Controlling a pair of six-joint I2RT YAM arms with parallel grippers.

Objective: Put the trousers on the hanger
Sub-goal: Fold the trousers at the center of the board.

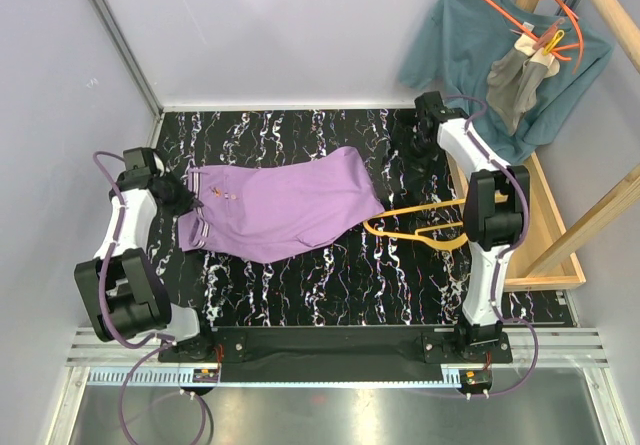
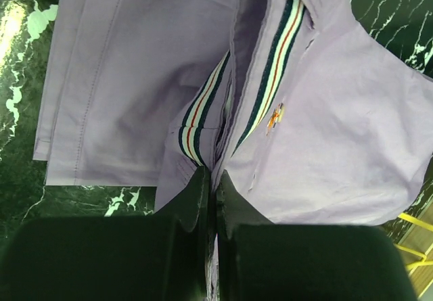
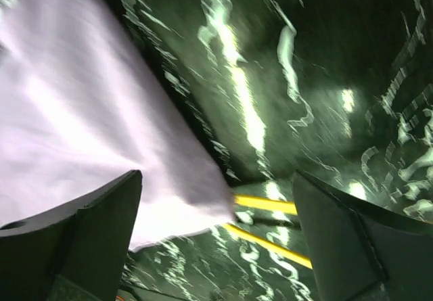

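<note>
Two grippers: left gripper (image 2: 213,177) clamped on trousers (image 1: 285,200) waistband, 9 o'clock; right gripper (image 3: 216,179) fingers apart near hanger (image 3: 267,204), trousers' 3 o'clock.

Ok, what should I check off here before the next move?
1. Left gripper shut on trousers by the waistband: ok.
2. Right gripper open and empty: ok.
3. Hanger in front of right gripper: ok.
4. Hanger free of cloth: not ok, a trouser corner covers one end.
5. Trousers on hanger: not ok, they lie folded beside it.
6. Where the hook points: cannot tell, the right arm crosses that end.
</note>
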